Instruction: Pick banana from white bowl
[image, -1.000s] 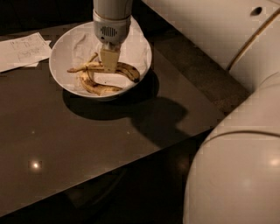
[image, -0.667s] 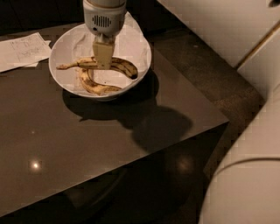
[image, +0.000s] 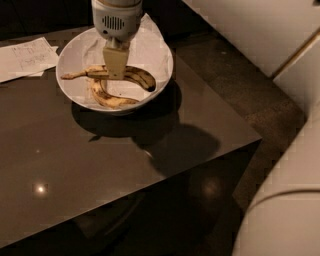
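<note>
Banana (image: 140, 79) — slim, dark-streaked, long thin stem; held across the white bowl (image: 75, 55), being lifted.
Second banana (image: 110, 100) — plumper, curved; just beside it, toward the bowl's front wall.
Hand (image: 114, 74) — at the slim banana's middle, having risen a little with it; closed on it.
Paper sheets (image: 27, 57) — on the tabletop (image: 100, 170), left of the bowl.
Judgement: grasp position reached; lift has begun.
</note>
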